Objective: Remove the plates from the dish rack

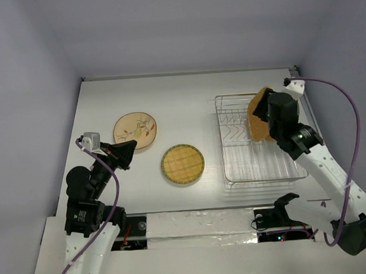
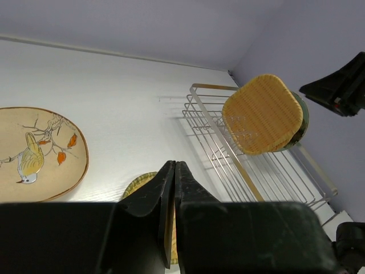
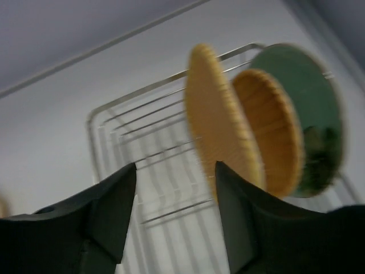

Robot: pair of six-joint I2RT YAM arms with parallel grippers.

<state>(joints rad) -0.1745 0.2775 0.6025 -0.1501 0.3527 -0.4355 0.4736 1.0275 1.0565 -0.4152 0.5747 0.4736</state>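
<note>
The dish rack (image 1: pixel 258 167) sits on the right half of the table (image 1: pixel 168 95). In its far right part three plates stand on edge, side by side: the first woven plate (image 3: pixel 219 131) leftmost, the second woven plate (image 3: pixel 274 134) next, and the smooth plate (image 3: pixel 311 108) rightmost. Left of the rack two more lie flat on the table. The round woven plate (image 1: pixel 182 164) is nearer, close to the rack, and the plate with a drawing (image 1: pixel 135 129) is farther and further left.

Two plates out, three standing in the rack.
Cream plate (image 1: pixel 135 129) with a bird-and-branch drawing and a round yellow woven plate (image 1: pixel 182 164) lie flat on the worktop (image 1: pixel 187 94), left of the silver wire rack (image 1: pixel 261 170). Two orange woven plates (image 3: pixel 219 120) and a green plate (image 3: pixel 311 108) stand on edge near its far end, green at one end of the row.
</note>
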